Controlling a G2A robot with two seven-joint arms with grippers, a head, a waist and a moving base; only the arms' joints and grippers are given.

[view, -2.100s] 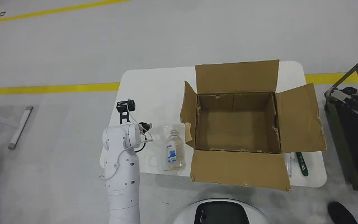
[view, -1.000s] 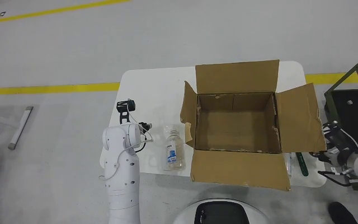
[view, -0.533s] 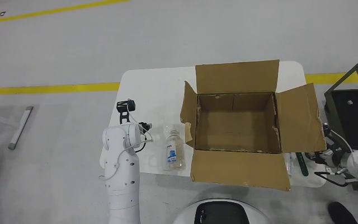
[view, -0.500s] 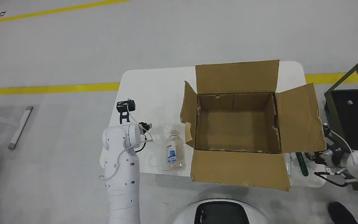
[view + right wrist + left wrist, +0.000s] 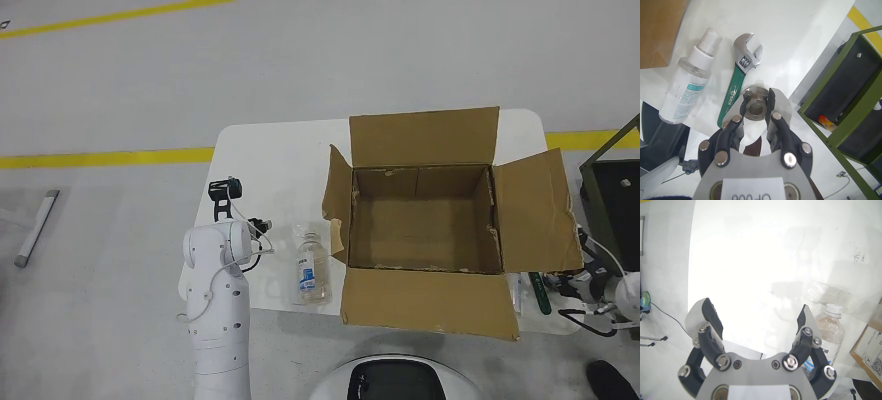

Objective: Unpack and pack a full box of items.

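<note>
- jaws of the right gripper (image 5: 756, 103) closed on one metal ring (image 5: 755, 108), low at the table's (image 5: 270, 170) near right corner; a green rack (image 5: 829, 98) stands just past that edge.
- one wrench (image 5: 738, 75) and one spray bottle (image 5: 687, 83) lie side by side just beyond it, near a box flap.
- left gripper (image 5: 755, 306) hangs over the bare tabletop near the left edge, jaws wide open, holding nothing.
- one water bottle (image 5: 309, 266) lies between it and the box.
- one box (image 5: 430, 300), open with four flaps spread, takes the table's right half; open tabletop lies left of it.
</note>
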